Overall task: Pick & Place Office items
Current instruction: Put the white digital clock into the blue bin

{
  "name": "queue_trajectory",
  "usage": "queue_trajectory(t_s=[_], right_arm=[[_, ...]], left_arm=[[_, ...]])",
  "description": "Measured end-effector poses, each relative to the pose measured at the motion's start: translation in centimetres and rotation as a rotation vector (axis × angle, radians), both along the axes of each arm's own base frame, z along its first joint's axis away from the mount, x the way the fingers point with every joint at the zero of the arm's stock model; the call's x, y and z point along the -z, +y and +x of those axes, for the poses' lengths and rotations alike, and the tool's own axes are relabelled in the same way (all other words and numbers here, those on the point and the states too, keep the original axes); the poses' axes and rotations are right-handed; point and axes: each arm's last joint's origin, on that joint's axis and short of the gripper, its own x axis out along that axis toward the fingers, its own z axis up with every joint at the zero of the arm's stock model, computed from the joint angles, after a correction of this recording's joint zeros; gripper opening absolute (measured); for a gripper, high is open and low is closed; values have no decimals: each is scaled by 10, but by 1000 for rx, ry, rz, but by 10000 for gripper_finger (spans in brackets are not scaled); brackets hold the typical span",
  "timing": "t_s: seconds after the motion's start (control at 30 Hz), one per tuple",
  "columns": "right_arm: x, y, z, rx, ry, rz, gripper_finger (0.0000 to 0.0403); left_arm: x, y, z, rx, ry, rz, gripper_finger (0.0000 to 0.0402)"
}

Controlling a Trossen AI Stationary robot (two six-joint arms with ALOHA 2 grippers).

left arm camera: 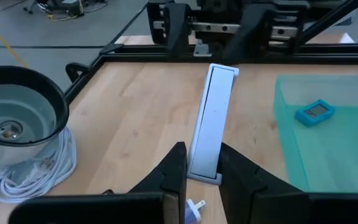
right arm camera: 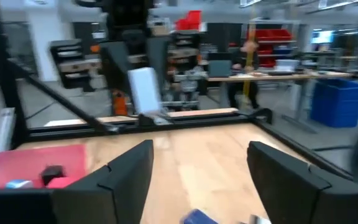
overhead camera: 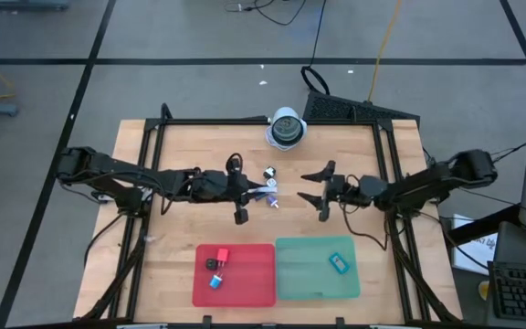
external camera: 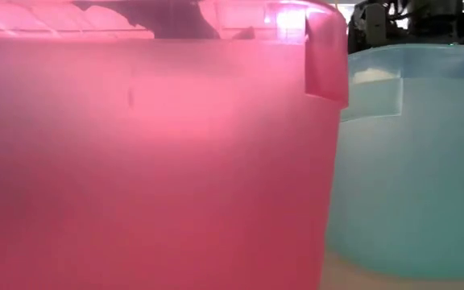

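My left gripper (overhead camera: 247, 192) is at the table's middle, shut on a pale white flat bar (left arm camera: 210, 118) that sticks out ahead of its fingers toward my right gripper (overhead camera: 322, 189). The right gripper faces it with its fingers wide open (right arm camera: 199, 163) and nothing between them. A small dark square with a pale face (overhead camera: 269, 171) and a white piece (overhead camera: 274, 203) lie on the wood beside the bar. The red tray (overhead camera: 254, 283) holds red, black and blue pieces. The green tray (overhead camera: 304, 274) holds a teal piece (overhead camera: 338, 263). My left gripper pinches the bar's near end (left arm camera: 204, 169) between its two fingers, one on each long edge. The fingers lie along the bar and slant a little downward from the table's left. The bar reaches forward beyond the fingertips, and in the right wrist view its free end (right arm camera: 143, 84) stands above the table.
A round white-and-grey domed object (overhead camera: 287, 128) with a coiled white cord (left arm camera: 36, 168) sits at the table's far edge. The two trays lie side by side at the near edge; their walls (external camera: 151, 161) fill the low view. Black frame rails (overhead camera: 153, 174) border the table.
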Motion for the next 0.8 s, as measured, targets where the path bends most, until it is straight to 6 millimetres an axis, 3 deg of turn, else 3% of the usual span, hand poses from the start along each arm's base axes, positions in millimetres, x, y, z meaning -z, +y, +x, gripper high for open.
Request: queue_trajectory(t_s=[0.37,0.8], right_arm=[[-2,8,51,-148,31,-13,272],[3,9,57,-160,61,-16,207]], left_arm=[[22,-4,20,50,0,-47,59],[23,-1,19,45,18,-41,59]])
